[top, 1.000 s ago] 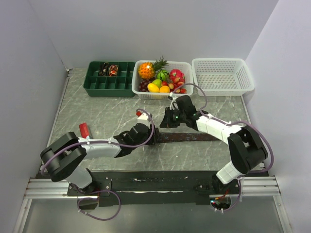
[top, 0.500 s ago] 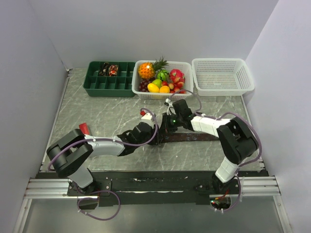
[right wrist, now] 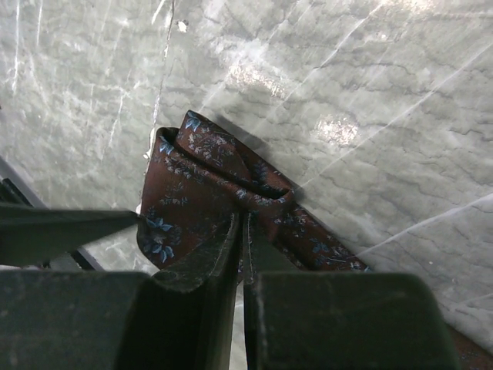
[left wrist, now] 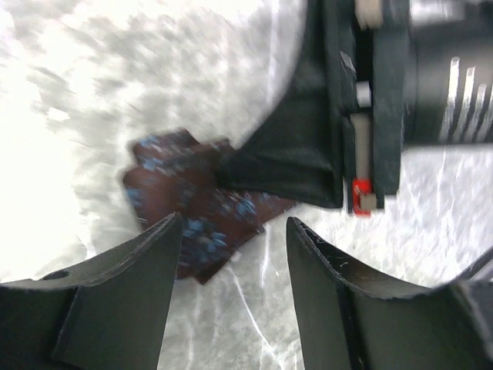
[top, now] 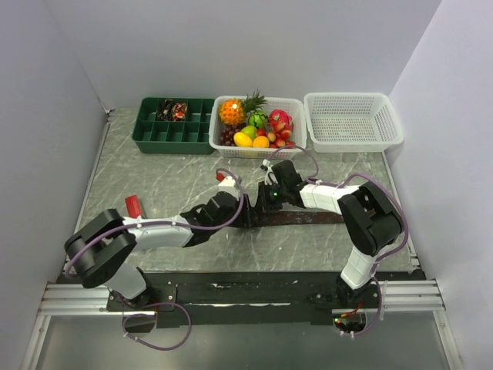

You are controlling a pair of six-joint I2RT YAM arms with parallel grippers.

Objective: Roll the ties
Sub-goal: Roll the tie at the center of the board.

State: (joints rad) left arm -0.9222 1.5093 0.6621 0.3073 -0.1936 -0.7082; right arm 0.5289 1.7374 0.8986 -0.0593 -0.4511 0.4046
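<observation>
Table: grey slab [top: 154,173] with pale marble veins, closed in by white walls at the back and both sides
Far left: green tray [top: 171,146], split into compartments, standing near the back wall
Far middle: fruit basket [top: 258,153], white lattice, just beside the tray's right end
Far right: white basket [top: 353,140], same lattice, just beside the fruit basket
Middle: tie [top: 308,217], dark brown with small blue flowers, lying left to right; its left end is folded over on itself in a loose bunch, the rest flat on the slab
Left side: red block [top: 133,206], small, well apart from the tie
Near edge: black strip [top: 231,289] running along the front
</observation>
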